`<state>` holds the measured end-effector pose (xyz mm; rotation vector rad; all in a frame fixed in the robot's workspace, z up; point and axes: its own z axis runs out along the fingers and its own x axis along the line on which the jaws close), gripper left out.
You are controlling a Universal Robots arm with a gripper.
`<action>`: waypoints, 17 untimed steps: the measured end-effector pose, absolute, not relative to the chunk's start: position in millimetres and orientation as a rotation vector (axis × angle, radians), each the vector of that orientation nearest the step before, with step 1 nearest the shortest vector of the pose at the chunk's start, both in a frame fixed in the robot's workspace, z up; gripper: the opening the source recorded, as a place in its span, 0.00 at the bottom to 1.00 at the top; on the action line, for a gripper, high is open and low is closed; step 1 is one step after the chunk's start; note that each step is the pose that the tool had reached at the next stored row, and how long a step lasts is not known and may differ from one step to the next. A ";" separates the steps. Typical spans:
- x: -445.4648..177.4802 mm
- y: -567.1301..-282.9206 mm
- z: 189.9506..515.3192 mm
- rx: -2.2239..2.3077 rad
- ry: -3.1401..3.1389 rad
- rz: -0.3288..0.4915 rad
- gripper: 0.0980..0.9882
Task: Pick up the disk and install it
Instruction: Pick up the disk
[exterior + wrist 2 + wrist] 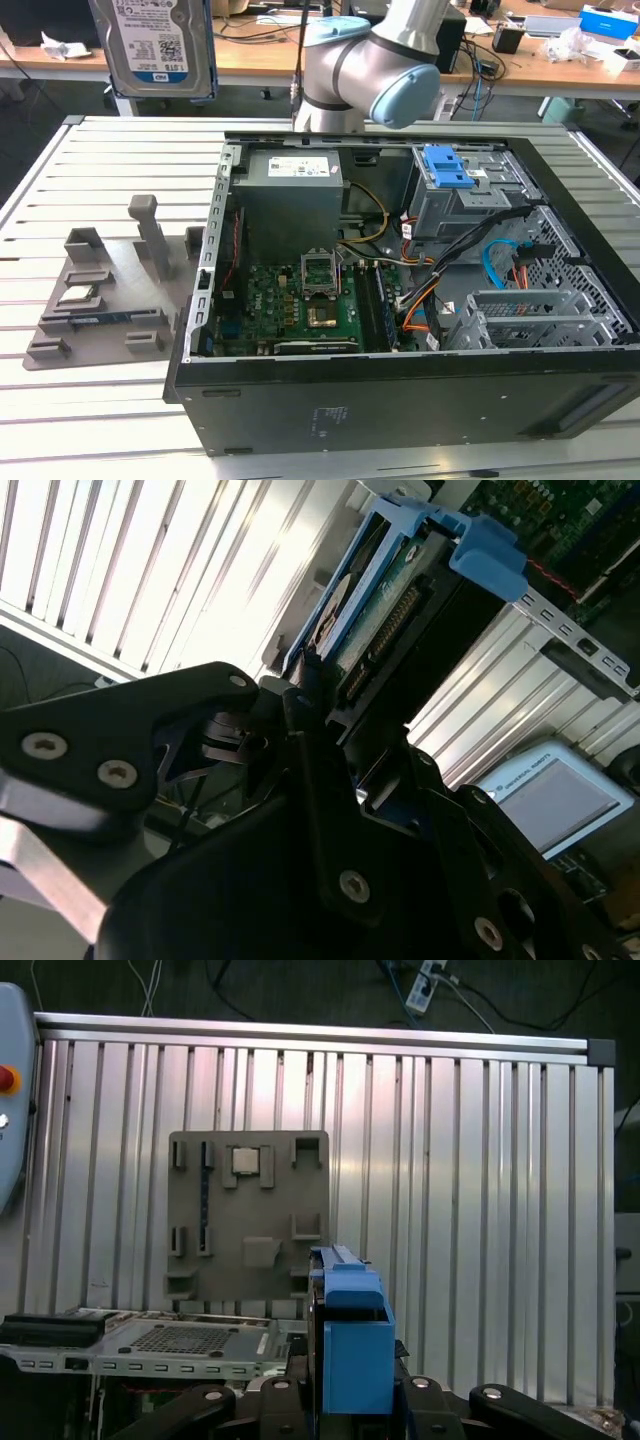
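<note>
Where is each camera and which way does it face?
Exterior view: off the arm, raised, looking down into the computer case and tray beside it; shows the arm and lifted disk.
First wrist view: on the wrist, looking down past the gripper, clamped on the disk, at the tray and table.
Second wrist view: on the wrist, looking along the gripper's linkage to the disk.
Shared: disk in all; tray in exterior and first wrist views.

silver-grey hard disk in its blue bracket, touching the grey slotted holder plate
Apart: the exterior view shows the disk in mid-air, clear of the holder plate.
</note>
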<state>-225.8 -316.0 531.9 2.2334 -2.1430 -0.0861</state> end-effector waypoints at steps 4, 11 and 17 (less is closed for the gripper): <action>-214.3 -316.0 531.9 2.233 -2.143 -0.086 0.30; -188.3 -316.0 531.9 2.233 -2.143 -0.086 0.30; -160.3 -316.0 531.9 2.233 -2.143 -0.086 0.30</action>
